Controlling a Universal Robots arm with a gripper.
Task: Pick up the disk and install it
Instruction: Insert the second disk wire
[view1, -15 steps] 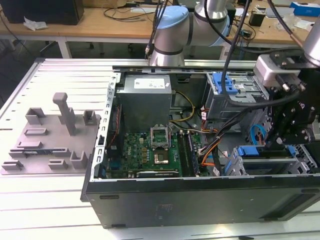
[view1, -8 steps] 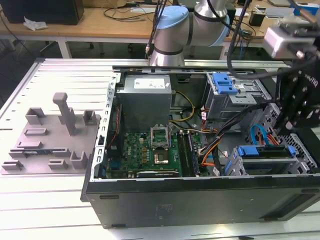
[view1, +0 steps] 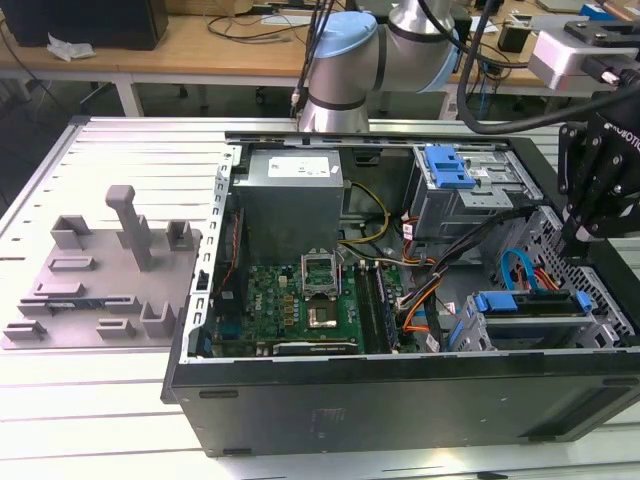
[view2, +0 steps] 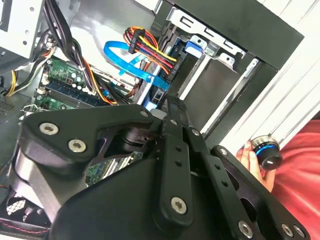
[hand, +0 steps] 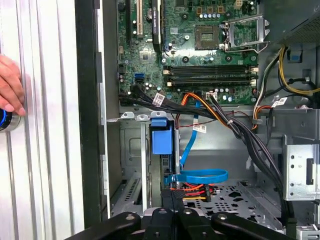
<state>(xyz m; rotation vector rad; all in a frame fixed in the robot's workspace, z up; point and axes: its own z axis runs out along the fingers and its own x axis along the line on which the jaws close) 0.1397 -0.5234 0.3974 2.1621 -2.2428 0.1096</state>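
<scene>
Now your hand (view1: 578, 240) hangs over the drive cage (view1: 540, 320) at the exterior view's right end of the open computer case (view1: 400, 390). The disk (view1: 528, 305) sits just below it in the cage, its long axis along the case side. The hand is shut, with nothing in it.

Bright, even light overhead washes the table (view1: 100, 420) slats near white, the case (view1: 400, 400) interior sits dimmer in shade, and the gripper (view2: 172, 107) looms dark and soft up close.
</scene>
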